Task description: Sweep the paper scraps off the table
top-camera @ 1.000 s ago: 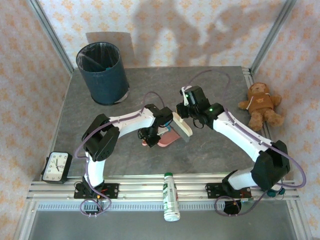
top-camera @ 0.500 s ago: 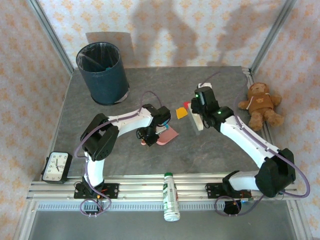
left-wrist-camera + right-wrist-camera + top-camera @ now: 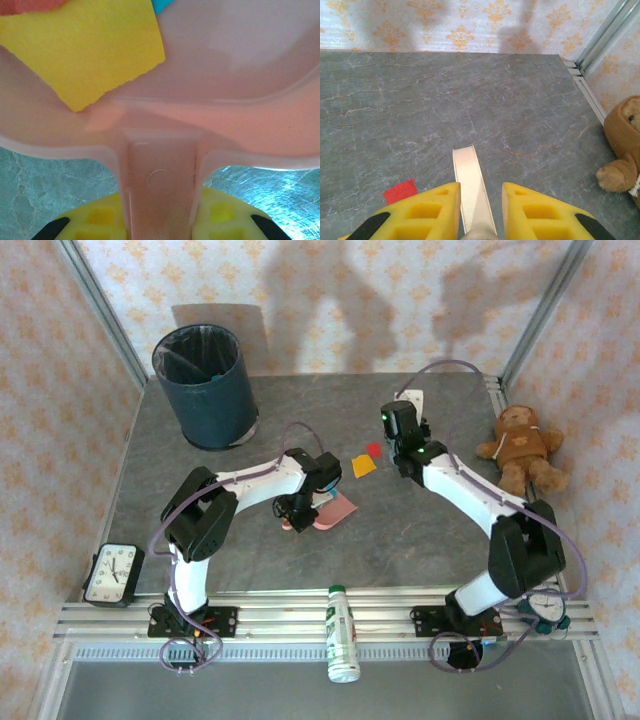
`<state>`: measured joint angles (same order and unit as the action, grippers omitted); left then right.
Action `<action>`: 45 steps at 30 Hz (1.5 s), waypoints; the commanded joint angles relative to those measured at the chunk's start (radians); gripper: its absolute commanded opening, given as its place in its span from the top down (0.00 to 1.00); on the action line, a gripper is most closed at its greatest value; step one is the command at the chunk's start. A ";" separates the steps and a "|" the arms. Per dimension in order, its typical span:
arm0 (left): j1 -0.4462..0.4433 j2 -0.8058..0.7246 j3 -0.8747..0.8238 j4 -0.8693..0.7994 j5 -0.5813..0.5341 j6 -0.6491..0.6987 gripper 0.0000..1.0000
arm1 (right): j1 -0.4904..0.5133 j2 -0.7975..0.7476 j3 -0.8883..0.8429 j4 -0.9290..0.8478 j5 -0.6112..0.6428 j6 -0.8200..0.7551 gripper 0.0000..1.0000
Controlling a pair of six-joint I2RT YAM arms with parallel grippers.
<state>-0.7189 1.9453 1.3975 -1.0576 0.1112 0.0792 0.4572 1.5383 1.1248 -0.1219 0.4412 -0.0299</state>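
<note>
Seen from above, a large dark grey stone-patterned table (image 3: 300, 560) with aluminium rail edges carries two white robot arms. The left gripper (image 3: 300, 508) holds a pink plastic dustpan (image 3: 340, 508) low near the middle of the surface. Just beyond the pan, apart from it, two loose paper scraps (image 3: 363, 466) lie on the table, one orange-yellow and one small and red. The right gripper (image 3: 407, 418) sits past them toward the far right, carrying a pale cream flat-handled sweeping tool (image 3: 412, 398) that points at the back wall. A dark blue round bin (image 3: 205, 385) stands at the far left. A brown teddy bear (image 3: 520, 450) sits off the right edge. From the left wrist, close up, yellow fingers (image 3: 100, 220) are clamped on the dustpan's handle. A yellow scrap lies inside the pan, with slivers of red and teal beside it. From the right wrist, the jaws are clamped on the cream handle, which runs out over bare table. The red scrap lies on the table below and left of the fingers. The step in hand looks like gathering those last two scraps into the pan. To do it well, the tool should touch down on the far side of the red scrap. One low, steady stroke toward the pan's mouth could then collect the orange-yellow piece on the way. The pan's lip needs to stay pressed flat so thin paper cannot slip under it.
</note>
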 commanded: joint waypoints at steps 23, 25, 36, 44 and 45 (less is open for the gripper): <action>0.010 -0.029 -0.013 0.015 -0.022 -0.015 1.00 | 0.025 0.149 0.077 0.012 -0.346 -0.099 1.00; 0.009 -0.029 -0.011 0.015 -0.022 -0.014 1.00 | 0.032 0.147 0.072 0.001 -0.375 -0.097 1.00; 0.009 -0.020 -0.005 0.035 -0.041 -0.028 1.00 | 0.103 0.108 0.025 -0.055 -0.448 -0.067 1.00; 0.009 -0.015 0.000 0.053 -0.044 -0.041 1.00 | 0.129 0.034 -0.026 -0.059 -0.560 0.006 1.00; 0.009 -0.017 0.001 0.056 -0.043 -0.041 1.00 | 0.130 0.027 -0.030 -0.058 -0.575 0.010 1.00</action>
<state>-0.7189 1.9453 1.3907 -1.0027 0.1020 0.0566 0.5755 1.5890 1.1271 -0.1123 -0.0383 -0.0864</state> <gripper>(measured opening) 0.237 0.246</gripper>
